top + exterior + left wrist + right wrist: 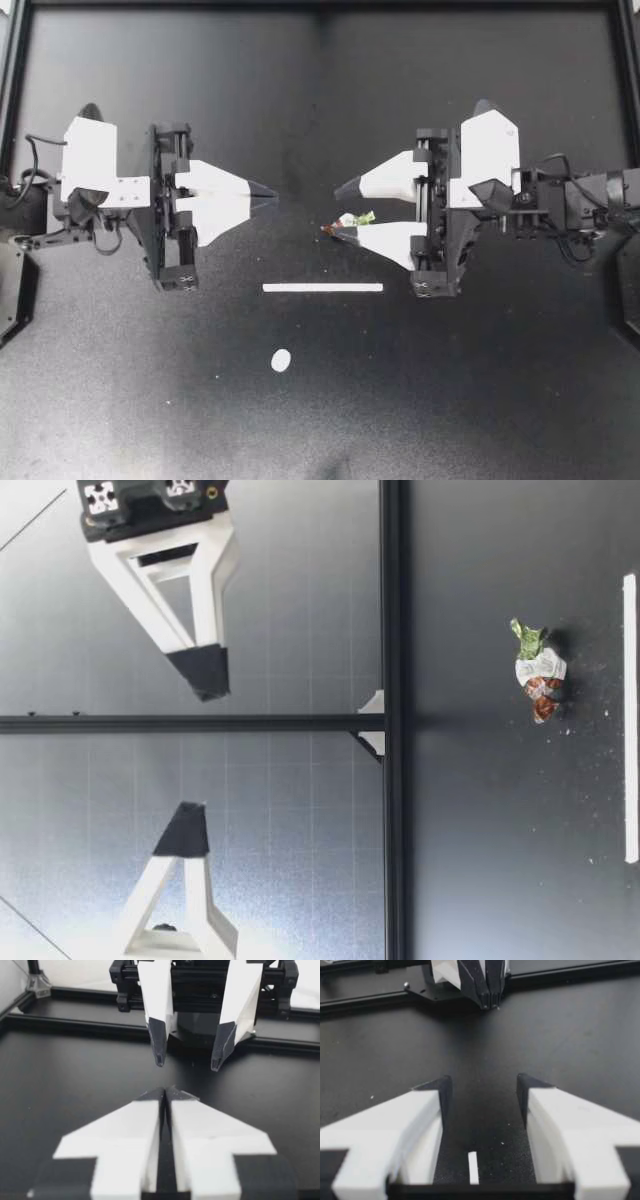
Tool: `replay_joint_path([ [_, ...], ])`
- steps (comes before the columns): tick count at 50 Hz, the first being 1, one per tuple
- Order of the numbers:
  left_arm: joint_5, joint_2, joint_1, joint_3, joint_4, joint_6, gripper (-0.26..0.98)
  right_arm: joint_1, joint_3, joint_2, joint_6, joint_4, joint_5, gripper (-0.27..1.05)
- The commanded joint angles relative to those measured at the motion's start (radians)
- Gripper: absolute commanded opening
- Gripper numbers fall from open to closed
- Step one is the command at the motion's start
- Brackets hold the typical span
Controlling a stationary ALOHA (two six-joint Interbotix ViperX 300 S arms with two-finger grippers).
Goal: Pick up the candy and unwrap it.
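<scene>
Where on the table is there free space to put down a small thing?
Bare table lies beside the white strip and white oval, on my right arm's side. The stretch beyond both arms, away from the strip, is bare too. Crowded: around the candy, under my right gripper, with my left gripper opposite.

Left gripper [165, 1092], fingers together; right gripper [187, 1062] ahead, fingers apart, black table [60, 1090]

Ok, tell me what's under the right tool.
The candy lies on the table below my right tool, open and raised. One finger covers part of its wrapper in the top view.
</scene>
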Motion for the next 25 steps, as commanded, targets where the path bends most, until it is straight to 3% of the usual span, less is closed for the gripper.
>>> replay_joint_path([
  [1,-0.009,-0.009,-0.002,-0.014,0.002,0.000,-0.03,-0.006,-0.009,-0.017,0.002,-0.002,-0.009,0.54],
  [25,0.046,-0.011,-0.002,-0.014,0.002,0.002,-0.03,-0.006,0.002,-0.018,-0.003,0.000,-0.015,0.54],
])
